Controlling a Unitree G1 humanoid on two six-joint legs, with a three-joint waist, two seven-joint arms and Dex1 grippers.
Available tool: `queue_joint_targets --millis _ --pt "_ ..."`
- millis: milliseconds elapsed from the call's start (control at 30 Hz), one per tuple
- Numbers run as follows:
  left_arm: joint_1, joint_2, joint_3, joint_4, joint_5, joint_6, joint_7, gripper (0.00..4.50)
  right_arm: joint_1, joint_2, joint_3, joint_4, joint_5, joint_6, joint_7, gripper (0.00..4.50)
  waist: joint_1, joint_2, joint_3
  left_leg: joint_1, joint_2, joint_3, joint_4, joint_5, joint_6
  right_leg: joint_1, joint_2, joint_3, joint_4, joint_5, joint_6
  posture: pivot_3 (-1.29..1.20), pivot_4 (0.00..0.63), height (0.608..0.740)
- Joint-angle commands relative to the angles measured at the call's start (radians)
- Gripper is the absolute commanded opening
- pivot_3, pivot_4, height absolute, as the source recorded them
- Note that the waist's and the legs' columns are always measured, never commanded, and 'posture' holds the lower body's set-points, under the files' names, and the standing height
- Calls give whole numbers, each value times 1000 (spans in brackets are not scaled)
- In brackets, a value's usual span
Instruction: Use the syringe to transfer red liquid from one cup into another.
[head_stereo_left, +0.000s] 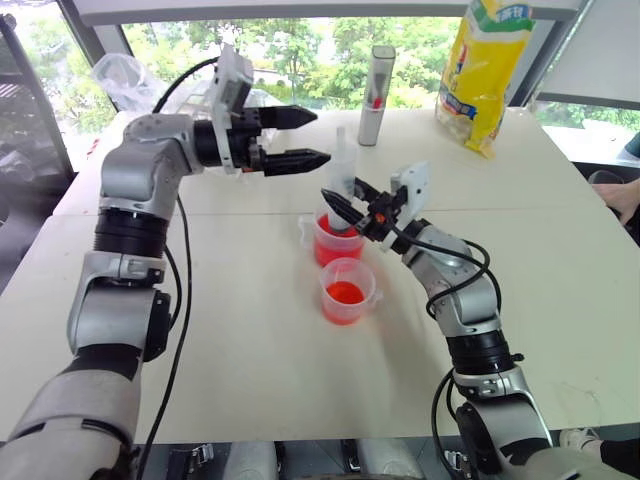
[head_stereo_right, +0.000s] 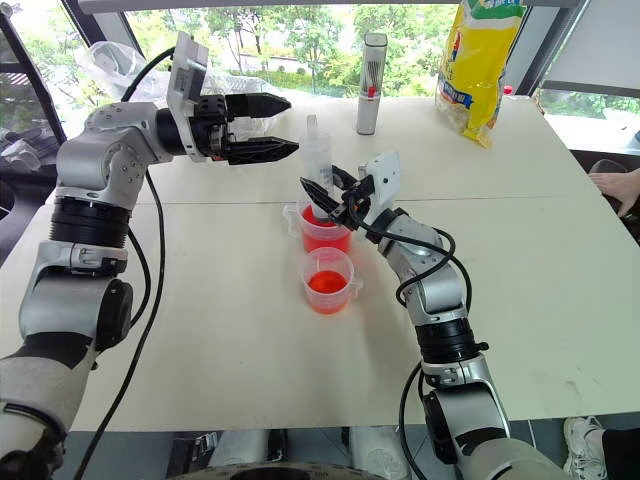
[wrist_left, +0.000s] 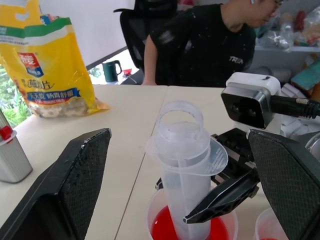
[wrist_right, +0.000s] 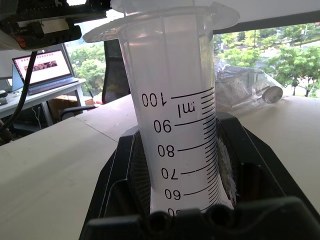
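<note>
The clear syringe (head_stereo_left: 342, 165) stands upright with its lower end in the far cup (head_stereo_left: 335, 245), which holds red liquid (wrist_left: 162, 227) and has a small handle on its left side. My right gripper (head_stereo_left: 346, 206) is shut on the syringe's barrel (wrist_right: 180, 125) just above that cup's rim. Just in front stands the near cup (head_stereo_left: 348, 292) with a flared rim and red liquid (head_stereo_left: 345, 292) in its bottom. My left gripper (head_stereo_left: 320, 137) is open, level and pointing right, a little left of the syringe's top. In the left wrist view the plunger top (wrist_left: 181, 120) lies ahead between the fingers (wrist_left: 75, 190).
A tall grey tube (head_stereo_left: 377, 95) and a yellow bag (head_stereo_left: 485, 70) stand at the back of the white table (head_stereo_left: 250, 340). A clear plastic bag (head_stereo_left: 125, 75) lies at the back left. A person (wrist_left: 200, 45) sits beyond the table's right side, hand (head_stereo_left: 625, 195) near the edge.
</note>
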Motion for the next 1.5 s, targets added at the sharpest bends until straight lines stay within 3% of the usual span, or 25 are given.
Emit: queue_joint_targets --millis 33,733,1133,1233,1400,1500 --pt "-45 19 20 10 13 -27 -9 4500 -14 -6 -3 -58 7 -11 3 1437 0 0 0 0 0 0 0 0 0 0 0 0 0 0 0 0 150 740" --pt "-125 -48 19 210 96 -174 24 4500 5 -31 17 -102 20 12 49 1437 1 0 0 0 0 0 0 0 0 0 0 0 1 0 0 0 150 740" --pt "-186 -121 13 329 114 -191 -51 4500 19 -35 29 -117 12 14 64 1437 -1 0 0 0 -1 0 0 0 0 0 1 0 1 0 0 0 150 740" --pt "-185 -132 10 337 113 -175 -81 3613 19 -36 29 -116 10 13 63 1437 1 0 0 0 -1 0 0 0 0 0 1 0 1 0 0 0 150 740" --pt "-178 -142 13 332 108 -146 -114 1175 15 -37 28 -100 5 4 63 1437 0 0 0 0 -1 0 0 0 0 0 1 0 1 0 0 0 150 740" --pt "-172 -144 16 324 107 -134 -125 38 12 -36 27 -86 0 -2 62 1437 -1 0 0 0 -1 0 0 0 0 0 1 0 1 0 0 0 150 740"
